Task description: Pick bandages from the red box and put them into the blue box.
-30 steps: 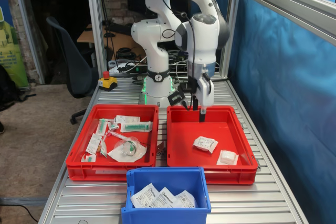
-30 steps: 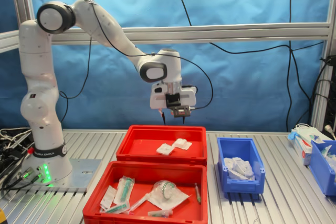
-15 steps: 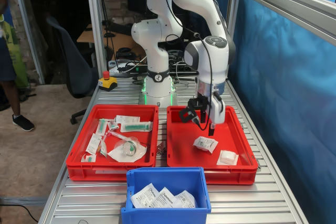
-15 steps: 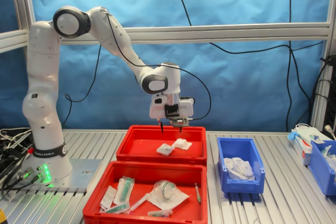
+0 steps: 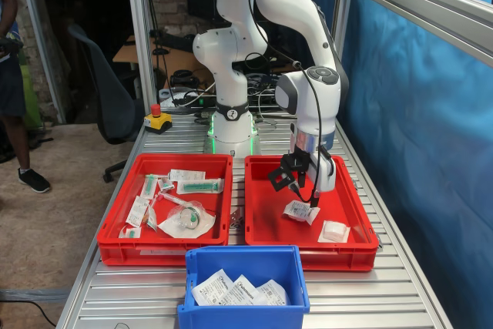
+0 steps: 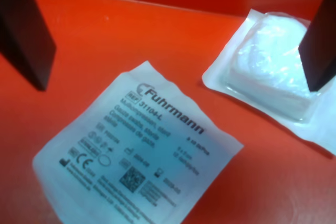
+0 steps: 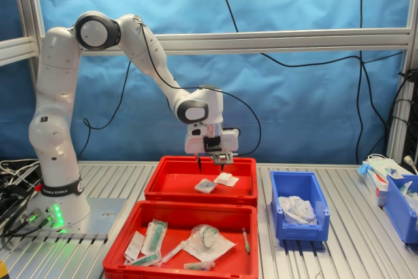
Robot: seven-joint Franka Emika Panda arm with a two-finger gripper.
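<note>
Two bandages lie flat on the floor of the red box [image 5: 350, 246], apart from each other. The printed Fuhrmann packet [image 6: 137, 154] lies with its corners turned diamond-wise to my fingers; the plain padded packet [image 6: 273, 69] sits just beside it, nearer one fingertip.

My tool [image 5: 300, 189] hangs low over the printed packet, fingers spread wide and gripping nothing. In the wrist view one dark finger [image 6: 25, 30] stands off one side and the other finger [image 6: 321, 51] overlaps the padded packet's edge, so the printed packet lies between them but offset toward the near edge of my view, not centred. I reckon I need a small shift toward it before dropping, or the far finger may come down on the padded packet instead.

The packet is plump and stands up from the tray, so there is enough to pinch; I judge one fingertip has to go down on each side.

The blue box [image 5: 245, 261] waits on the table in front of the trays, already holding several packets. The other red tray [image 5: 123, 246] with syringes sits alongside, at the first exterior view's left.
</note>
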